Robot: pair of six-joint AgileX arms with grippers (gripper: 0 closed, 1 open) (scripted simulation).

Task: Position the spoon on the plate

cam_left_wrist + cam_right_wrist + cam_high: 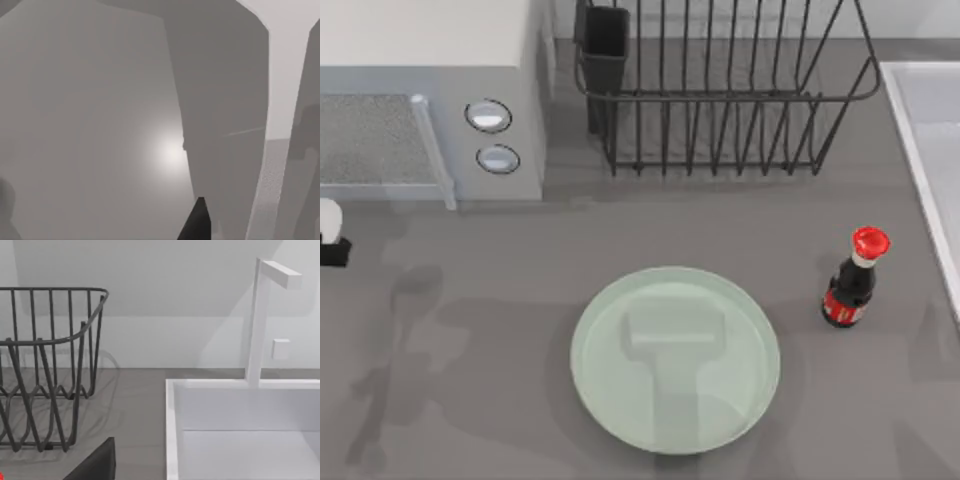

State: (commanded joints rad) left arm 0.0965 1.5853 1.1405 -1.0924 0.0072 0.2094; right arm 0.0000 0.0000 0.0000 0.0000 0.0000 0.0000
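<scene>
The plate [620, 400] lies bare at the table's centre, ready to receive the spoon [328, 220], which is not visible in the top view. A sauce bottle [852, 290] stands at the plate's 3 o'clock. The left gripper [200, 222] faces a grey surface and the right gripper [95, 465] faces the dish rack [50, 365] and sink [172, 430]. Whether either is open or closed cannot be told.

Illumination even and moderately bright. Soft-edged arm shadows fall across the plate [675, 360] and on the table [470, 330] to its left. The left wrist view carries one diffuse glare spot amid broad grey shadow. Rack [45, 365] wires render sharp.
</scene>
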